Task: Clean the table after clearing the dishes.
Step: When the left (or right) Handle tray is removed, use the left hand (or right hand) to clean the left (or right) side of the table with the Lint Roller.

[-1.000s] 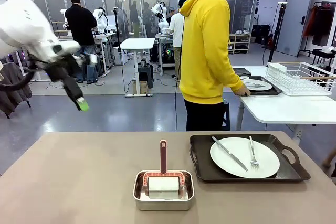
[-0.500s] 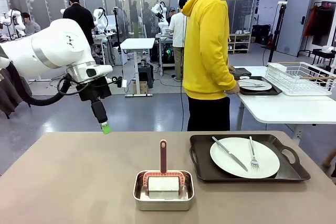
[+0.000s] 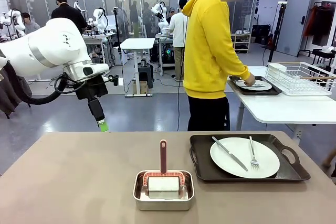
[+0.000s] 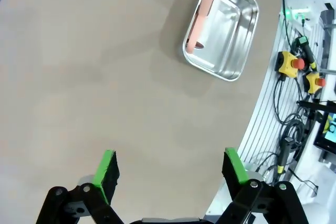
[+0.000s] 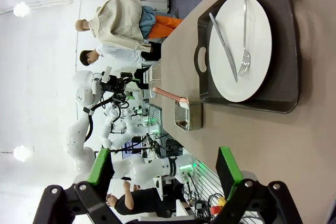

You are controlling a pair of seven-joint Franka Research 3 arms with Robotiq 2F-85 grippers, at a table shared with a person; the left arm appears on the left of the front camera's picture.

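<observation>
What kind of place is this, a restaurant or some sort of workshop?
Most likely a robotics lab, not a restaurant. A white robot arm hangs over the table, yellow emergency-stop buttons and cables sit beside it, and the plate on its tray looks staged.

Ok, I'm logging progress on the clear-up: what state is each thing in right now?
Robot's left hand: open, empty, above the matte taupe table.
Robot's right hand: open, empty.
Dark brown handled tray: on that table, holding a round white plate with metal knife and fork.
Second dark tray: on the white side table, another white plate on it, person reaching onto it.
Small rectangular steel pan: upright, red-handled tool inside.
</observation>
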